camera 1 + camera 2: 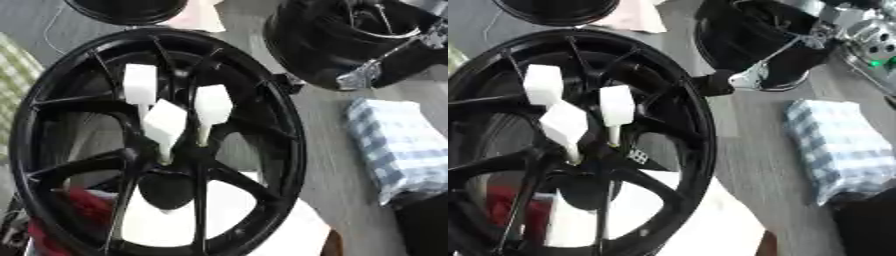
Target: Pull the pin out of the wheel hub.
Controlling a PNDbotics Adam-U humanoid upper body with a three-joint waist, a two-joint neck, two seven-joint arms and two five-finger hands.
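A large black wheel hub (289,135) with thin spokes fills the left and middle of both views. Three white pins with chunky cube-shaped heads stand in its centre: one at the upper left (140,84), one at the right (213,104) and one in front (164,124). My right arm comes in from the upper right as silver metal links. Its dark hand (713,84) sits at the outer right edge of the rim, apart from the pins. No hand holds a pin. My left hand does not show.
A blue and white checked cloth (394,145) lies on the grey table to the right of the wheel. White sheets (289,230) lie under the wheel. Another black round part (127,10) is at the top. Something red (83,205) shows through the lower left spokes.
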